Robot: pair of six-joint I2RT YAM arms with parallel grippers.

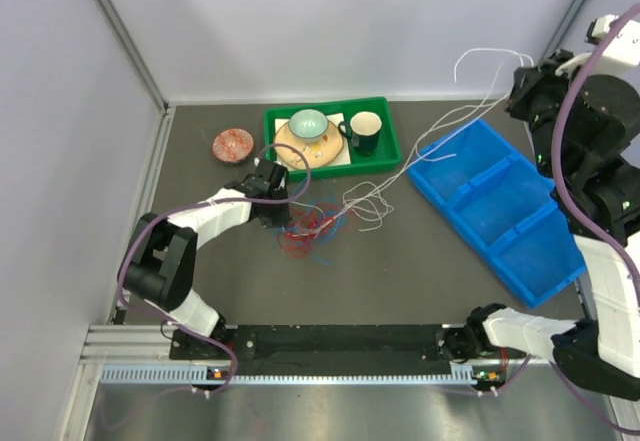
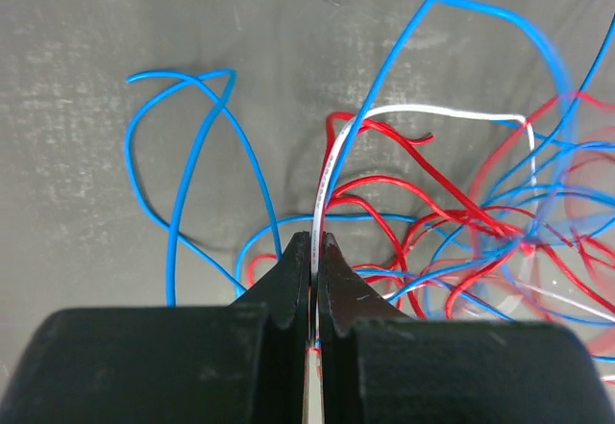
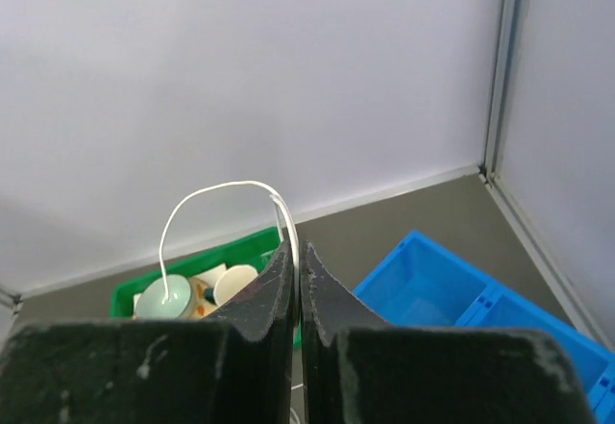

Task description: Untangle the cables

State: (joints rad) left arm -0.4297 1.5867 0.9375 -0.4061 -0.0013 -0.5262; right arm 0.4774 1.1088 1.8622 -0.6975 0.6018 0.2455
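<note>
On the bench [image 1: 400,261], a tray [image 1: 325,105] stands at the back centre. It carries a plate [image 1: 300,149] with a bowl [image 1: 308,122] at the plate's rear and a mug [image 1: 364,131] to the right, while a small dish [image 1: 232,145] lies just left of the tray and a divided bin [image 1: 470,176] lies to the right. The cables [image 1: 310,226] lie heaped in front of the tray, with the left gripper [image 2: 313,243] at the heap's left edge. Several white cable [image 3: 216,186] strands lead rightwards from the heap between tray and bin. They rise to the right gripper [image 3: 295,249], which pinches them above the bin's far end.
</note>
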